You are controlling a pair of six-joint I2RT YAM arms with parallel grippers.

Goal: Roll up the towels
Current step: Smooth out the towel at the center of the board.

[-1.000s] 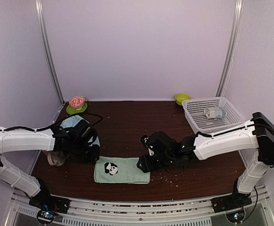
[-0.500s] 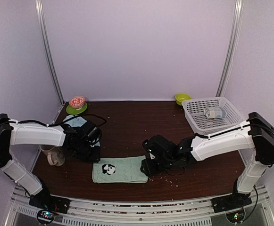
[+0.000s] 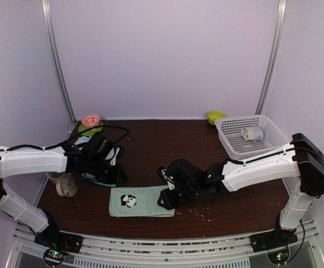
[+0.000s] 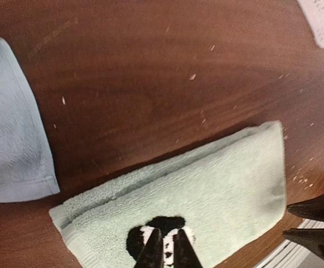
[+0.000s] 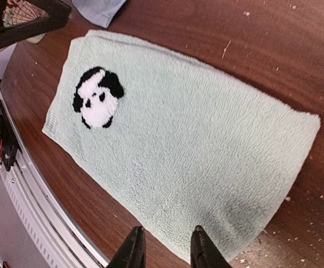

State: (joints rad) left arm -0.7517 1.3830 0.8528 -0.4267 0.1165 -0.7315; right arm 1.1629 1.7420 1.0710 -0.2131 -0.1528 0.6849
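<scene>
The sage-green towel point(image 3: 139, 202) with a panda mark lies flat near the table's front edge; it also shows in the left wrist view point(image 4: 217, 184) and the right wrist view point(image 5: 189, 151). The light blue towel point(image 4: 11, 128) lies behind it to the left, mostly hidden under my left arm in the top view. My left gripper point(image 3: 119, 177) hovers above the panda mark, its fingers point(image 4: 153, 254) nearly together and empty. My right gripper point(image 3: 164, 198) is open and empty at the towel's right end, its fingers point(image 5: 133, 248) over the near edge.
A beige mug point(image 3: 64, 184) stands at the left by my left arm. A white basket point(image 3: 228, 142) with a pale object in it sits back right, a green bowl point(image 3: 216, 116) behind it. A pink bowl on a green plate point(image 3: 91, 121) is back left. Crumbs lie right of the towel.
My left gripper has shifted a little to the right and back. My right gripper has shifted a little left along the towel's right end.
</scene>
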